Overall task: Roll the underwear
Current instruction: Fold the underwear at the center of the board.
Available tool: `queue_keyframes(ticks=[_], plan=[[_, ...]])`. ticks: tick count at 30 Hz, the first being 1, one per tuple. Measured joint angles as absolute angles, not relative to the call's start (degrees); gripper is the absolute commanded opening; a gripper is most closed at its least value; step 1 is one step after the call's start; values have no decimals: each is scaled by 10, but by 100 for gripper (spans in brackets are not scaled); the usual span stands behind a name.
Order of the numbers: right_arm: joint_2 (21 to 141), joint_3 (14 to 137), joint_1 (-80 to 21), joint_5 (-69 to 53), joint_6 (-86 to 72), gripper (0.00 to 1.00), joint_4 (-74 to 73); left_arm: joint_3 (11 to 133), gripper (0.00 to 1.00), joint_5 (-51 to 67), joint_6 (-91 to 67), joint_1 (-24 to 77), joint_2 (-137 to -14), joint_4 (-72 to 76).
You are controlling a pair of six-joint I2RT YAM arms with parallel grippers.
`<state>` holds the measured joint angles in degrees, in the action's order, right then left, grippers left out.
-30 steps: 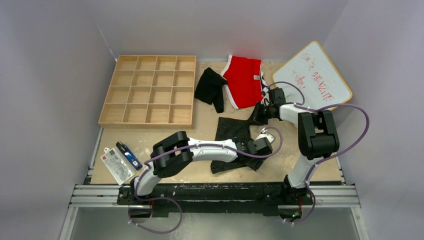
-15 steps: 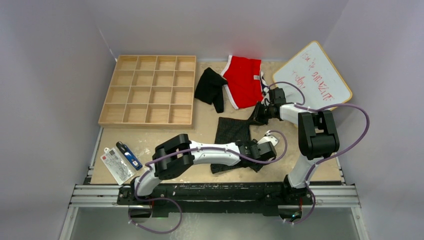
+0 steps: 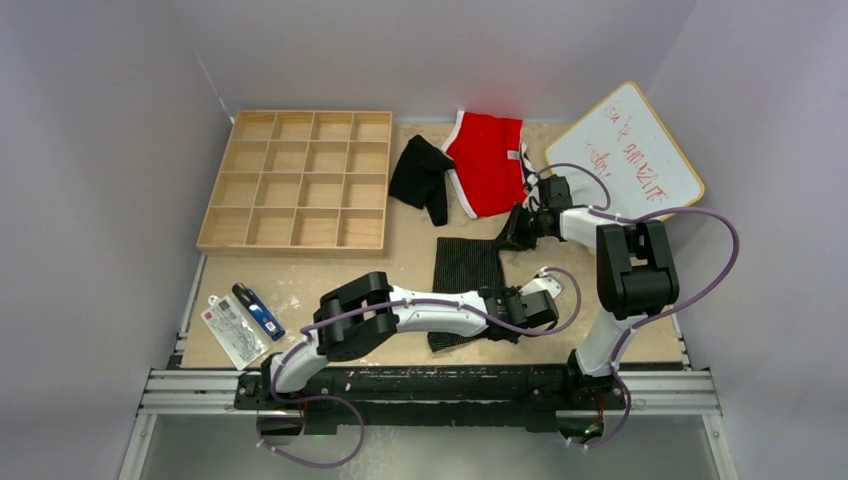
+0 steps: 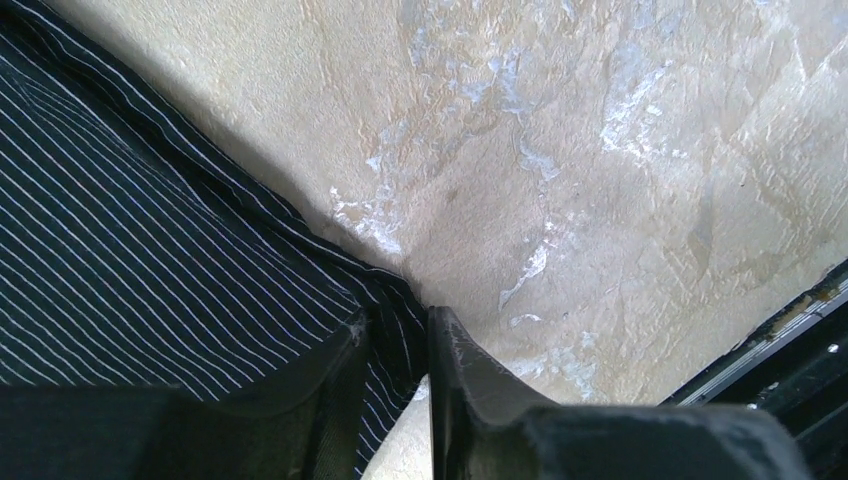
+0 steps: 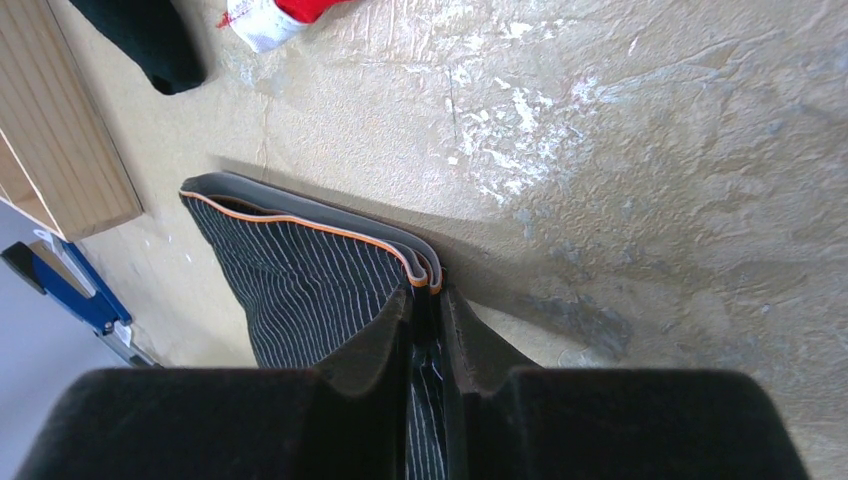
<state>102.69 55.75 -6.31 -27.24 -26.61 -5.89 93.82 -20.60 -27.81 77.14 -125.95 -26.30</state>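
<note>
Underwear (image 3: 465, 265), black finely striped fabric, flat on tan tabletop (image 3: 410, 250); near corner between closing jaws of left gripper (image 4: 400, 320), grey waistband (image 5: 300, 215) pinched in right gripper (image 5: 428, 300).

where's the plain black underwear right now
In the top view the plain black underwear lies crumpled toward the far side, between the wooden grid tray on its left and the red briefs on its right, right against the briefs.

Seen from above, the left arm (image 3: 440, 308) covers the lower part of the striped underwear (image 3: 468, 262). The red scrawl on the whiteboard (image 3: 628, 150) is too small to read. The right wrist view cuts off the red briefs (image 5: 265, 22) at its top edge.
</note>
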Motion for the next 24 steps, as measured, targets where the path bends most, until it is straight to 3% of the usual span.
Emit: queue_keyframes(ticks=[11,24], plan=[[1026,558,-63,-280,-262,11,-68,930,1,-233,-280,778,-1255,-260],[957,565,-65,-250,-254,5,-122,705,0,-166,-343,743,-1073,-105]])
